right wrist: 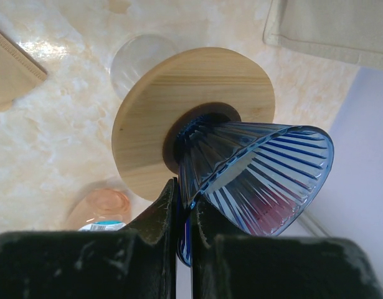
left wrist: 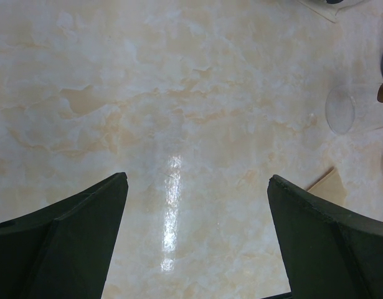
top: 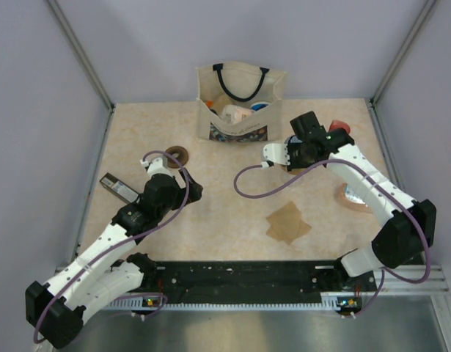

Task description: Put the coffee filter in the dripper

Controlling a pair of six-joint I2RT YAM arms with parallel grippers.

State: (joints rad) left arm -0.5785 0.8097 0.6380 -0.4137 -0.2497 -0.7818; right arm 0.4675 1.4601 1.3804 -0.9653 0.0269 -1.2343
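Right jaws clench the rim of a ribbed blue funnel-shaped dripper [right wrist: 260, 163]; left jaws gape above the marbled counter [left wrist: 179, 93].

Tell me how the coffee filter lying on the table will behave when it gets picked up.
The coffee filter looks like thin paper lying flat, so it is probably very light and likely to flop when lifted by one edge. The table shows a glossy reflection, so a push may just slide it. Its flat edge probably offers little to catch.
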